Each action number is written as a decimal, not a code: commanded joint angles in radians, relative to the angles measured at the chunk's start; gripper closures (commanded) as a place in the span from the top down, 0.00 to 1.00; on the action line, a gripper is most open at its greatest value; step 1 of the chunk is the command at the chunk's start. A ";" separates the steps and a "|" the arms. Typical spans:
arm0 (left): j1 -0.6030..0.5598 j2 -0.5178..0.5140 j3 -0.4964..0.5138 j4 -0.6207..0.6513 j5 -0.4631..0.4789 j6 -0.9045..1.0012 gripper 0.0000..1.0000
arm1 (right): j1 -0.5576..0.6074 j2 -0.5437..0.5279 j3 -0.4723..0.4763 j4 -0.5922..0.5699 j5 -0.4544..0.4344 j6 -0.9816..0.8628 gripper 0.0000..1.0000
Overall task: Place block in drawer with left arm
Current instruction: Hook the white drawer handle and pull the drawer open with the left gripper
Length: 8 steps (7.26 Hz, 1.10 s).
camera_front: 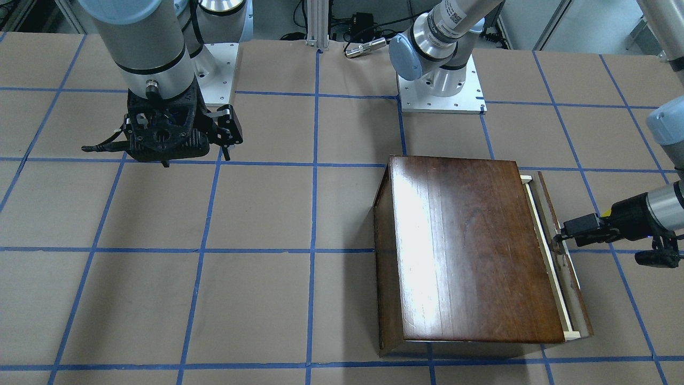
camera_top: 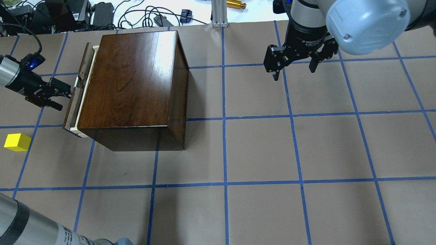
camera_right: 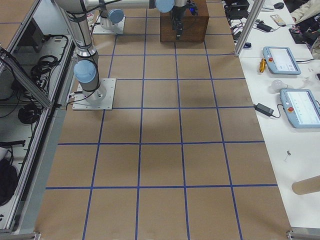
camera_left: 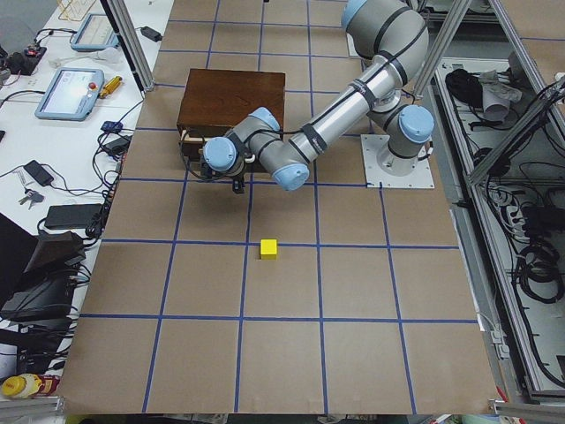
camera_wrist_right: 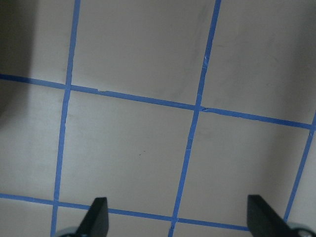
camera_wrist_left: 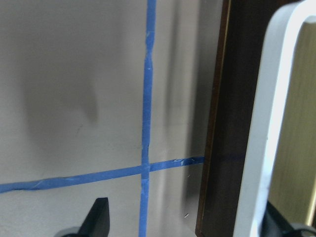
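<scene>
Left arm (camera_top: 8, 72) reaches low and steeply down; gripper (camera_top: 64, 98) at drawer front, jaws wide, straddling front panel; contact with panel unclear. Right arm (camera_top: 364, 23) points down over table (camera_top: 259, 149); gripper (camera_top: 293, 73) spread wide, holding nothing.

Counts:
- two arms
- one box (camera_top: 129, 78)
- one drawer (camera_top: 74, 109), slightly out of box
- one block (camera_top: 17, 142), on table, outside drawer, well apart from it

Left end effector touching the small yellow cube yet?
Apart. The overhead view shows the left end effector up at the dark brown drawer front panel, with bare brown table paper between it and the small bright yellow cube.
</scene>
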 commanded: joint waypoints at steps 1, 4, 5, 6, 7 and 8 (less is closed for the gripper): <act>0.023 0.001 0.001 0.000 0.020 0.006 1.00 | 0.000 0.000 0.000 0.000 0.000 0.001 1.00; 0.048 0.013 0.004 0.002 0.045 0.008 1.00 | 0.000 0.000 0.000 0.000 0.000 0.000 1.00; 0.057 0.018 0.003 0.000 0.045 0.008 1.00 | 0.000 -0.002 0.000 0.000 0.000 0.000 1.00; 0.064 0.019 0.004 0.002 0.045 0.012 1.00 | 0.000 0.000 0.000 0.000 0.000 0.000 1.00; 0.075 0.021 0.003 0.000 0.045 0.028 1.00 | 0.000 0.000 0.000 0.000 0.000 0.000 1.00; 0.081 0.021 0.003 0.000 0.045 0.034 1.00 | 0.000 0.000 0.000 0.000 0.000 0.000 1.00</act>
